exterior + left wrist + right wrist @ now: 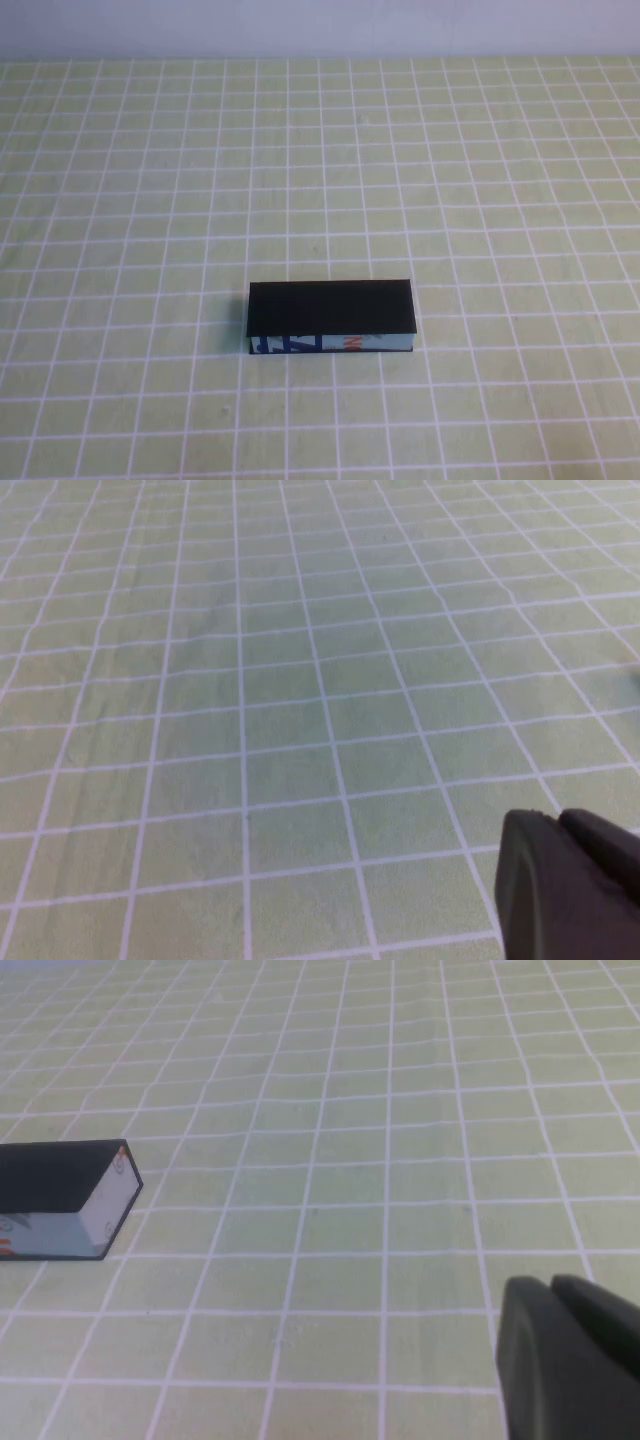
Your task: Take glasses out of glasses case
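Observation:
The glasses case (331,316) lies shut on the green checked cloth, a little in front of the table's middle, its black lid flat and its light-blue printed side facing me. One end of it also shows in the right wrist view (60,1195). The glasses are hidden. Neither arm shows in the high view. My left gripper (558,818) is shut and empty over bare cloth, with no case in its view. My right gripper (550,1282) is shut and empty, low over the cloth, well apart from the case's end.
The green cloth with white grid lines (450,180) covers the whole table. Its far edge meets a pale wall (320,25) at the back.

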